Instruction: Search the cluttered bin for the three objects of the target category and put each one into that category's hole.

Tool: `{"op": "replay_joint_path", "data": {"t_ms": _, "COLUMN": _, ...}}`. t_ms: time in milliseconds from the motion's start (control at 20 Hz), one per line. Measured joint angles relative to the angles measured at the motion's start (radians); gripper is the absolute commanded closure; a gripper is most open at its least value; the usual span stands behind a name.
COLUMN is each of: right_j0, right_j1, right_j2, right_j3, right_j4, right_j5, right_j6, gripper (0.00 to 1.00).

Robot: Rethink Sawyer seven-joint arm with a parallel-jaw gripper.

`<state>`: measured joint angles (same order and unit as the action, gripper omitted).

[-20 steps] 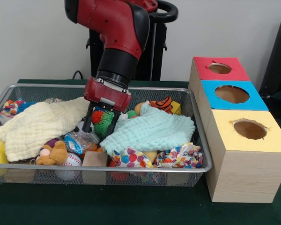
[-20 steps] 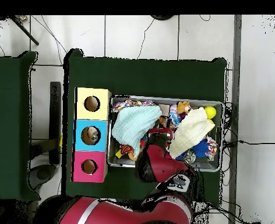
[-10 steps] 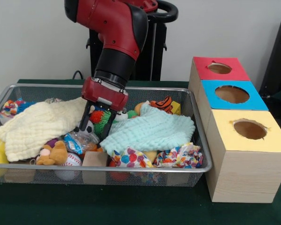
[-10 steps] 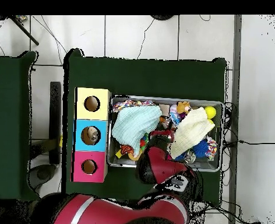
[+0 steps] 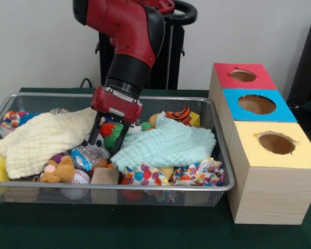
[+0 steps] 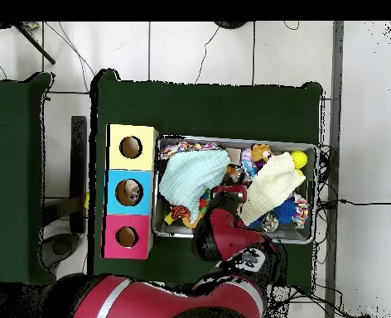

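1. Front view: the gripper [image 5: 107,139] hangs spread wide and empty in the gap between cream cloth [image 5: 41,137] and mint cloth [image 5: 168,145], straddling a spiky ball [image 5: 112,132], seemingly probing; target category unclear
2. Overhead view: the arm partly hides the gripper; bin [image 6: 236,141] touches the three-hole box [image 6: 131,190]

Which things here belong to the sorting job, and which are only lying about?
Job: wire mesh bin; red-topped, blue-topped and yellow-topped wooden hole boxes; red pincer, open over the spiky red-green ball.

Lying about: cream cloth; mint cloth; brown teddy; baseball.
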<state>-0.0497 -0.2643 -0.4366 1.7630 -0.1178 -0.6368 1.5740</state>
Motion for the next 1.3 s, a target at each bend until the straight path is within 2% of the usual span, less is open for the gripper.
{"op": "replay_joint_path", "data": {"t_ms": 1050, "right_j0": -0.005, "right_j1": 0.03, "right_j2": -0.048, "right_j3": 0.0, "right_j4": 0.03, "right_j5": -0.025, "right_j6": 0.0, "gripper": 0.0}}
{"op": "replay_joint_path", "data": {"t_ms": 1300, "right_j0": -0.035, "right_j1": 0.03, "right_j2": -0.045, "right_j3": -0.014, "right_j4": -0.021, "right_j5": -0.026, "right_j6": 0.0, "gripper": 0.0}}
